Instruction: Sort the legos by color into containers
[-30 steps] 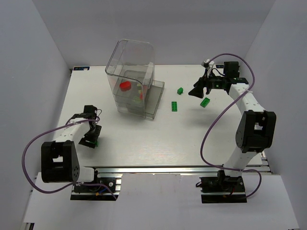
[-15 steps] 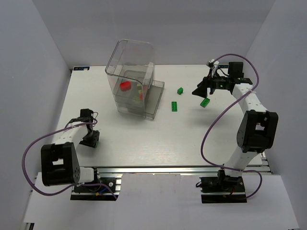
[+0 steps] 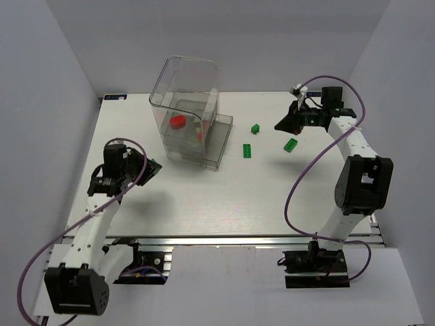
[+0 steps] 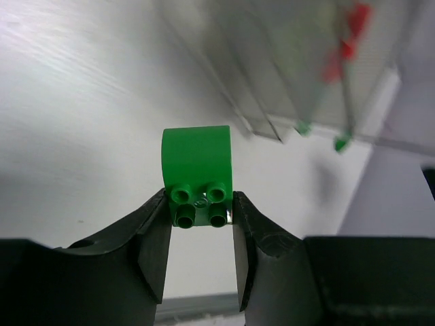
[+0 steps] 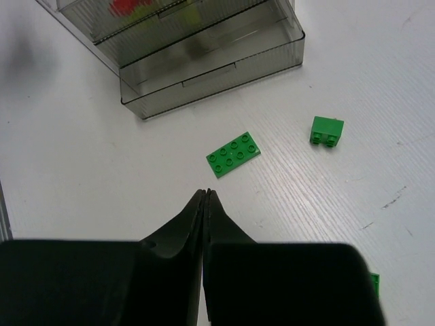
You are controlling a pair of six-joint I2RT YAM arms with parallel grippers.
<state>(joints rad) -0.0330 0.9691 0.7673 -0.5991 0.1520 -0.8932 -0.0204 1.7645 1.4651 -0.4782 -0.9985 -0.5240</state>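
1. Nearest the bases, the left tool [image 4: 199, 207] is partly closed on a round-topped green brick [image 4: 197, 159]. It pinches only the studded lower end and holds the brick clear of the tabletop [image 3: 204, 197]. With so little of it between the fingers, the brick could pivot or slip out on the way to the box.
2. The left wrist view shows that shallow grip plainly. From overhead the tool hides nearly all of the brick, so the hold cannot be judged there.
3. Farther out, three more green pieces lie loose: a flat plate [image 5: 233, 154], a small brick [image 5: 327, 130] and a third piece [image 3: 291, 144].
4. Above them the right tool [image 5: 204, 200] is closed tight on nothing. If it came down like this it would shove a piece rather than grasp it, so it probably needs to open first.
5. The third piece shows whole only from overhead; the right wrist view catches just a sliver at its edge.
6. Farthest, the clear box [image 3: 187, 102] holds a red brick [image 3: 178, 121]. Its stacked drawer fronts are clear only in the right wrist view, so a green piece could land in the wrong compartment.
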